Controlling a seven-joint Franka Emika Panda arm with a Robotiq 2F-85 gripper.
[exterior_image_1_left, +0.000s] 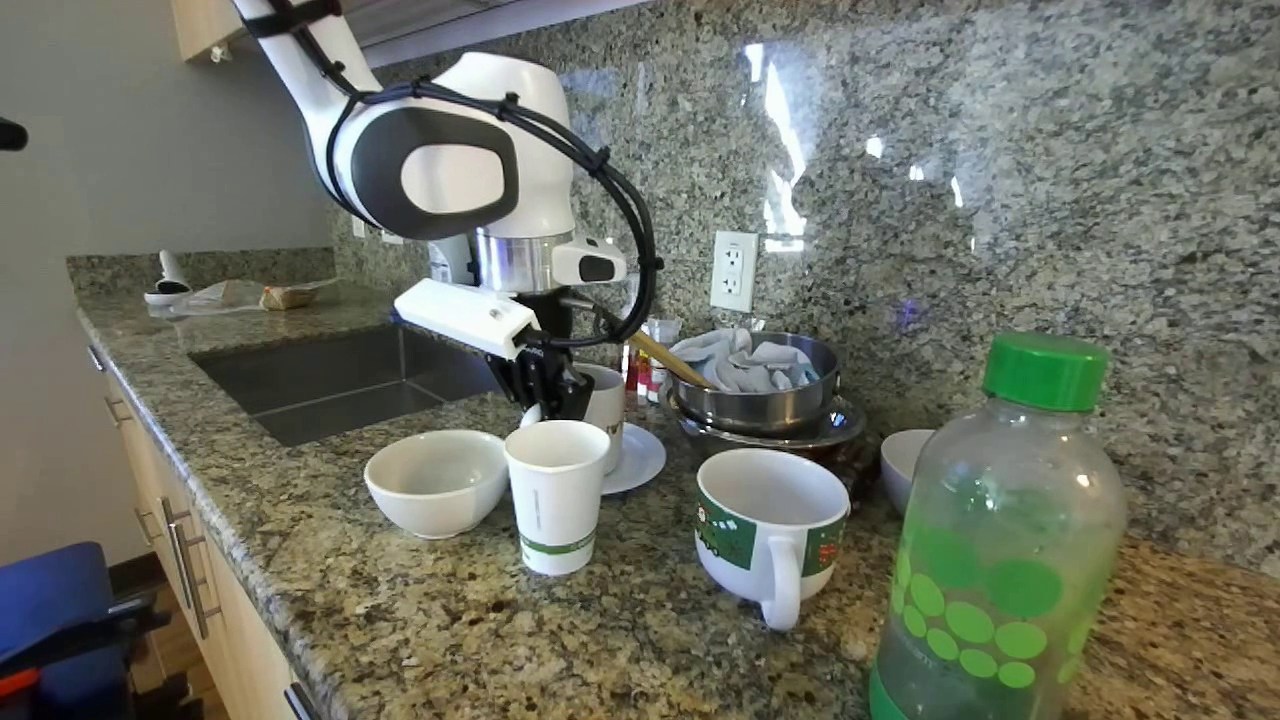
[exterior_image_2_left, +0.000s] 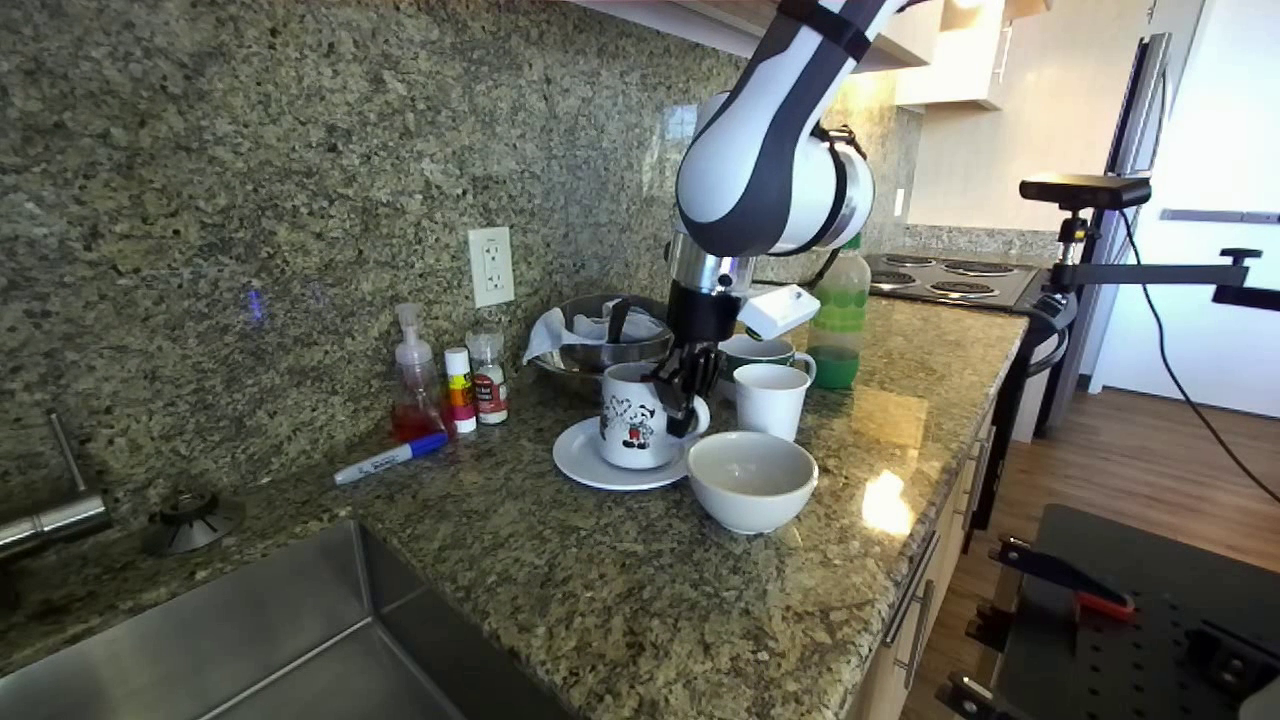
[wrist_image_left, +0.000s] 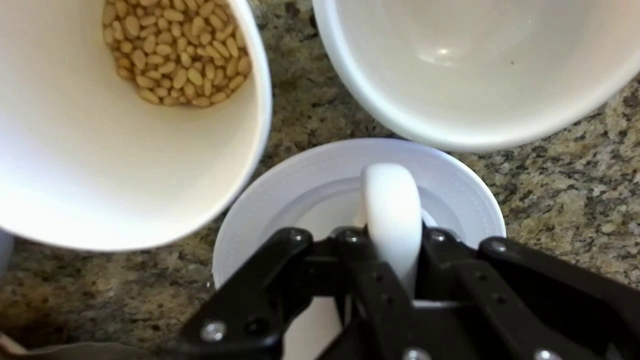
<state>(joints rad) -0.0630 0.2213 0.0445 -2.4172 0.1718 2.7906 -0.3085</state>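
Observation:
My gripper (wrist_image_left: 395, 245) is shut on the handle (wrist_image_left: 392, 200) of a white mug, with one finger on each side of it. In an exterior view the mug (exterior_image_2_left: 628, 418) carries a cartoon print and stands upright over a white plate (exterior_image_2_left: 575, 462); whether it rests fully on the plate is hard to tell. A white bowl (exterior_image_2_left: 750, 490) sits close beside the plate. Near it is a white paper cup (exterior_image_1_left: 557, 500), and the wrist view shows pine-nut-like pieces (wrist_image_left: 185, 60) inside this cup. The fingertips are partly hidden behind the handle and linkages.
A metal bowl with cloth (exterior_image_1_left: 760, 400) stands by the backsplash. A green-banded mug (exterior_image_1_left: 770, 530) and a green-capped bottle (exterior_image_1_left: 1000, 570) are beyond the paper cup. The sink (exterior_image_2_left: 250, 640) opens on the opposite side, near a marker (exterior_image_2_left: 390, 458) and several small bottles.

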